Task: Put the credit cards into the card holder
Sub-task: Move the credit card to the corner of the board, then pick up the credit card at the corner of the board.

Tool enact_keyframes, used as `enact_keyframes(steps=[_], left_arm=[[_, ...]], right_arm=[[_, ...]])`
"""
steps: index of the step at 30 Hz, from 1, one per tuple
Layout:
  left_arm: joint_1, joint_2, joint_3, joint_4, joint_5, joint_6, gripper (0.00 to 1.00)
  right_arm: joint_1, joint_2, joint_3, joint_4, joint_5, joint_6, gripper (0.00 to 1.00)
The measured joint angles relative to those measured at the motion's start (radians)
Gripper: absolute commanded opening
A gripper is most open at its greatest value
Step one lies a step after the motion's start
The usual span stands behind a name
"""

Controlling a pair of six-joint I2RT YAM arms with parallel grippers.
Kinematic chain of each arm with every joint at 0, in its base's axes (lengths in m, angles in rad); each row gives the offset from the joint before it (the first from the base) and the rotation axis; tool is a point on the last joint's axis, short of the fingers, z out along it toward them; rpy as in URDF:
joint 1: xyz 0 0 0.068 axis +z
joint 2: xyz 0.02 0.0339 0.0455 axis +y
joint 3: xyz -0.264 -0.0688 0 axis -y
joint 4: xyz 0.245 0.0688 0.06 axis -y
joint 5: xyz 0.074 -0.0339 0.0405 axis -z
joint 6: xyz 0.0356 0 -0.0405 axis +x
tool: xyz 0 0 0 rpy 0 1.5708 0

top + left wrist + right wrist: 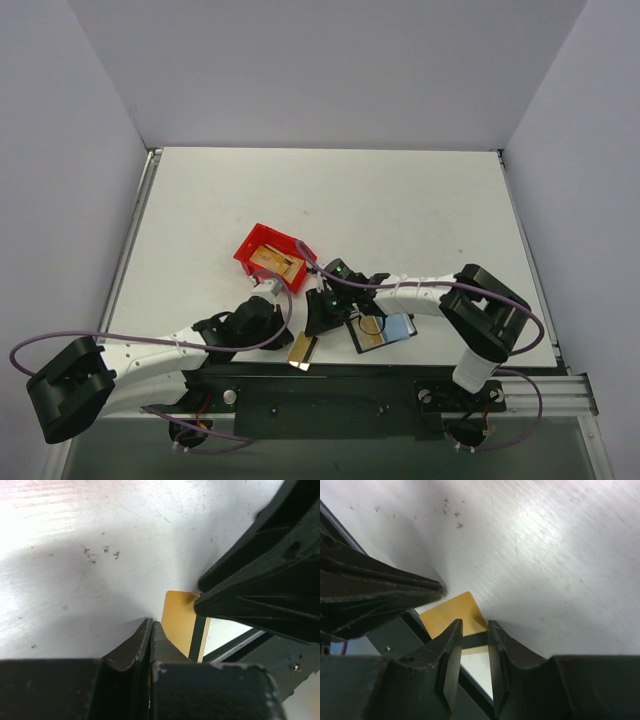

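The gold card [451, 611] overhangs the counter's [545, 555] near edge, left of the wallet [402, 325]. It is probably light, stiff and slippery (pinch the overhang). The left end effector [150, 625] is closed beside it, and the right end effector [475, 626] is slightly parted above it, empty.

White desk [330, 200] boxed in by three plain pale grey walls: back wall [320, 70], left wall [60, 200], right wall [590, 180]. Metal rail [137, 240] down the desk's left edge, second rail [528, 250] down the right. Aluminium bar [550, 400] along the near edge at right. Grey-green surface [330, 455] below the near edge, floor or lower shelf, cannot tell. Soft even light overhead. Close up, strong glare patch [30, 510] on the desk top, fine brushed grain, small dark specks [100, 552]. One tiny dark spot [459, 254] right of centre.
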Motion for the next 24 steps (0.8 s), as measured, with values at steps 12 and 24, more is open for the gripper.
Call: enact_keyframes(steps=[12,24], left_arm=[[-0.001,-0.022,0.000,-0.034,-0.029,0.000,0.03],[-0.003,-0.017,-0.002,-0.019,-0.015,0.003,0.03]], right_arm=[[0.032,-0.380,-0.227,0.021,0.235,0.177,0.29],[0.232,-0.473,-0.425,0.153,0.367,0.534,0.37]])
